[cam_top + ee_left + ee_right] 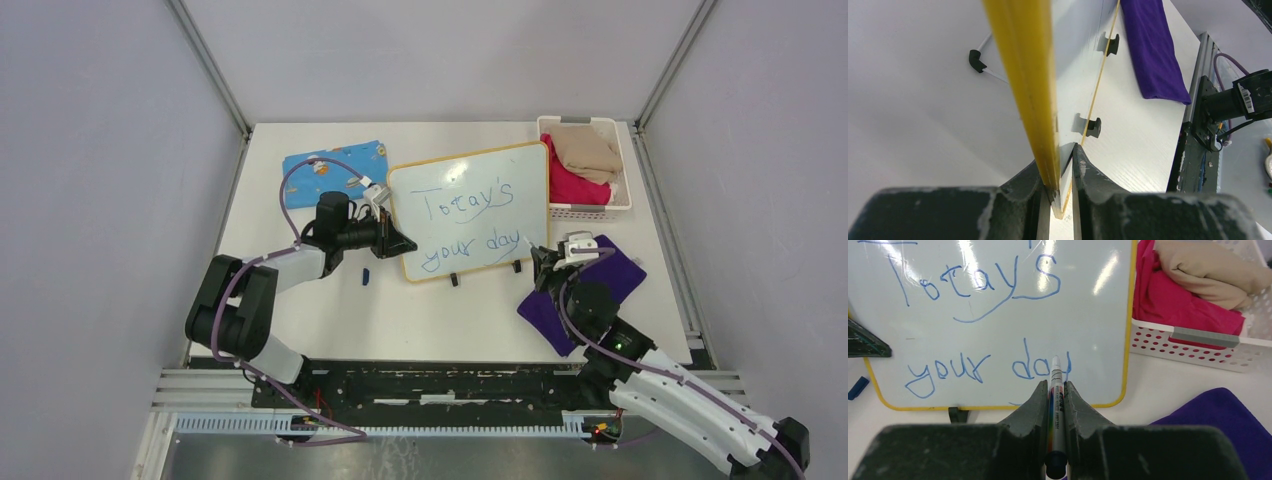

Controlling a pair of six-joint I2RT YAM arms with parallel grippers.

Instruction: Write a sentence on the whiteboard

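right gripper (1053, 390): clamping a marker (1056, 405), tip pointing at the "y" of "day"; the marker's print is too blurred to read
left gripper (1062, 165): pinching the whiteboard (470, 200) by its yellow left edge
sentence (983, 325): blue ink, reading roughly "Today's / your day"
purple cloth (610, 280): lying under the right wrist
open room: bare table (440, 320) showing in front of the board's black clips (453, 280)
basket (590, 210): sitting just beside the board's right edge
blue cloth (335, 165): lying behind the board's left corner

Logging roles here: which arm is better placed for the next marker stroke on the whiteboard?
Right. The right gripper is shut on the marker, its tip at the end of the sentence on the whiteboard; the left gripper is clamped on the board's edge.
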